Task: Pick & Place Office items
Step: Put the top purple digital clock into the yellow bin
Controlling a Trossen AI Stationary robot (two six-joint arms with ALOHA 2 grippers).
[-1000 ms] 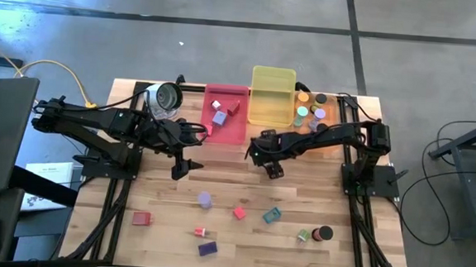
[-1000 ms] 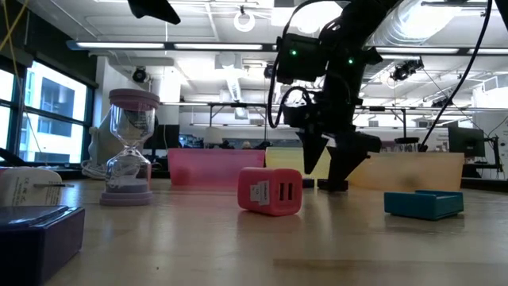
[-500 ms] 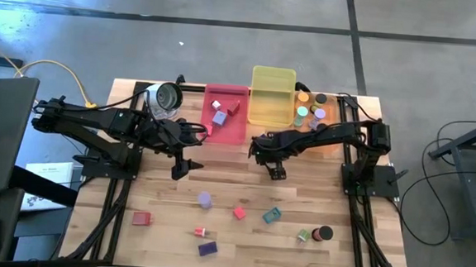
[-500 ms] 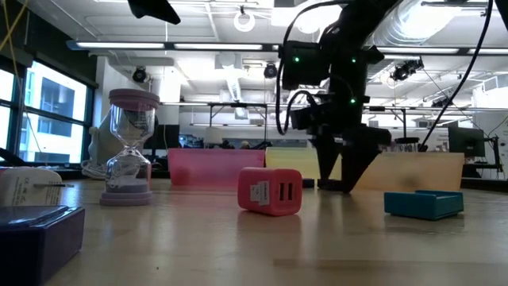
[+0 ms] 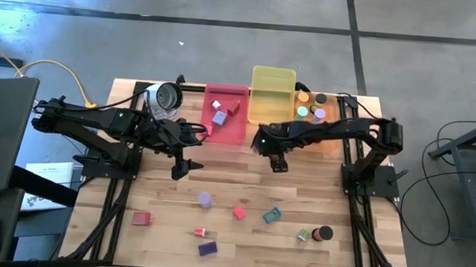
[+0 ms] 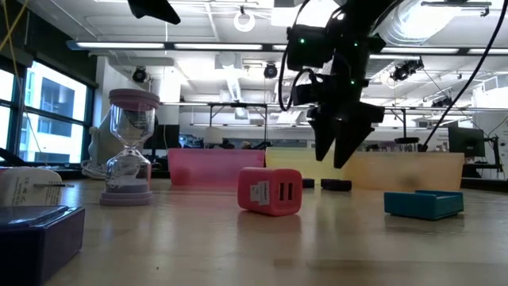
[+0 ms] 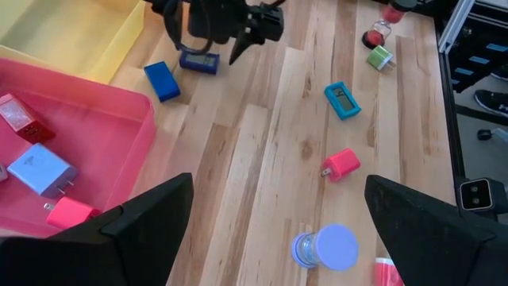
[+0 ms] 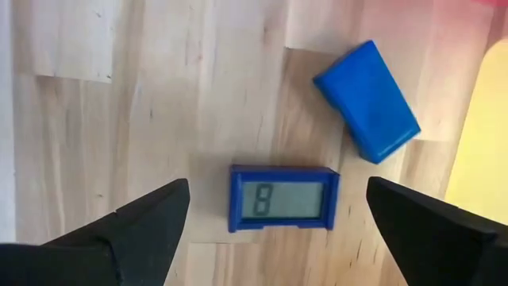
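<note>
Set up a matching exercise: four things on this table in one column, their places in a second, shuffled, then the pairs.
1. blue display block
2. purple block
3. black disc
4. right gripper

A. near the table's front edge
B. beside a green piece
C. raised, open, above the blue pieces
D. on wood beside a plain blue block

Pairs: 1-D, 2-A, 3-B, 4-C
</note>
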